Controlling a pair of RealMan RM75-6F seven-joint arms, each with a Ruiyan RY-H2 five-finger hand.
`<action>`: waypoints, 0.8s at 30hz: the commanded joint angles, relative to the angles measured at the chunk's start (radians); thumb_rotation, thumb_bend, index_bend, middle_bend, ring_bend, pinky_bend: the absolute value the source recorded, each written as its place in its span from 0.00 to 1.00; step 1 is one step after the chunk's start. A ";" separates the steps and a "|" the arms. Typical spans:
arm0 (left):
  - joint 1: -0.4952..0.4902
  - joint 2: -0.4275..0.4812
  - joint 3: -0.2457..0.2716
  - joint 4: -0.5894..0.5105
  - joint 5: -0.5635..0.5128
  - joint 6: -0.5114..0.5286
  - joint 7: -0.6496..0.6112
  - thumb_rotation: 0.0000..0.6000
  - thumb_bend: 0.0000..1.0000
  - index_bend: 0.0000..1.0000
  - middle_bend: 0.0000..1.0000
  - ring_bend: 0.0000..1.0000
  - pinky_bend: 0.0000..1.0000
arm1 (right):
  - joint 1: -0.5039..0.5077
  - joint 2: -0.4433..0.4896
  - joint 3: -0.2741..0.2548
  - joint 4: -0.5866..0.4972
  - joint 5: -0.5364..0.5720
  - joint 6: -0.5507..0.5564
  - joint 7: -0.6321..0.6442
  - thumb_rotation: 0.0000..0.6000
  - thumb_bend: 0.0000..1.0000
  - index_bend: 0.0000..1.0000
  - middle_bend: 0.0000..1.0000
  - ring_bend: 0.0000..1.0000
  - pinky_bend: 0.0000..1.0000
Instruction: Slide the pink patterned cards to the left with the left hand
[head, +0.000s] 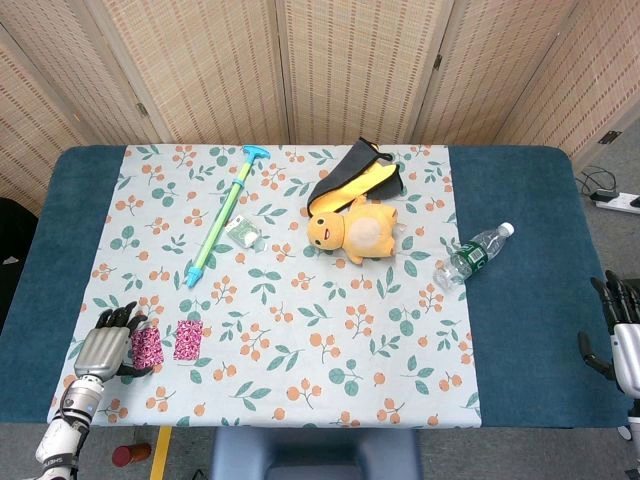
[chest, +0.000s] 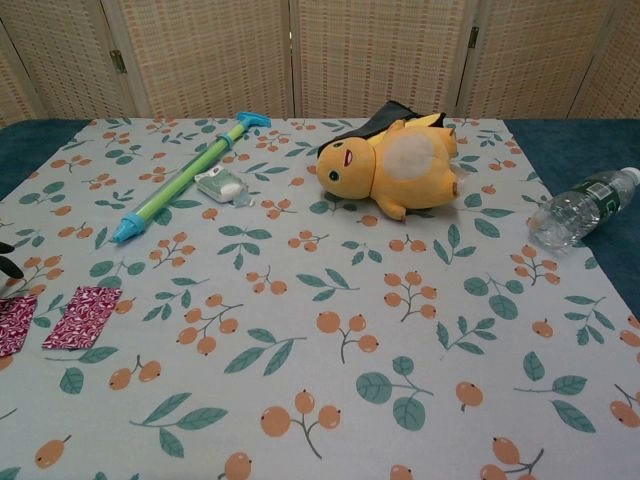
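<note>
We see the surface (head: 520, 300) under a floral cloth (head: 300, 330). Our left hand (head: 103, 346) lies at the cloth's near left corner, fingers bent over the left of two pink cards (head: 147, 347), touching it; the other card (head: 188, 339) sits just beside it, untouched. Our right hand (head: 622, 340) hangs off the right edge, fingers apart, holding nothing.
</note>
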 joint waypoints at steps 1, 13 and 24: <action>-0.005 0.001 -0.002 -0.015 0.016 0.002 0.000 0.87 0.17 0.19 0.00 0.00 0.00 | -0.002 0.000 0.000 0.001 0.000 0.002 0.002 1.00 0.48 0.00 0.00 0.00 0.00; -0.066 -0.030 0.004 -0.052 0.025 -0.053 0.111 0.86 0.17 0.20 0.00 0.00 0.00 | -0.008 -0.001 -0.001 0.015 0.006 0.003 0.016 1.00 0.48 0.00 0.00 0.00 0.00; -0.107 -0.044 -0.009 -0.050 0.000 -0.081 0.152 0.89 0.17 0.22 0.00 0.00 0.00 | -0.010 -0.006 -0.001 0.027 0.013 -0.003 0.025 1.00 0.48 0.00 0.00 0.00 0.00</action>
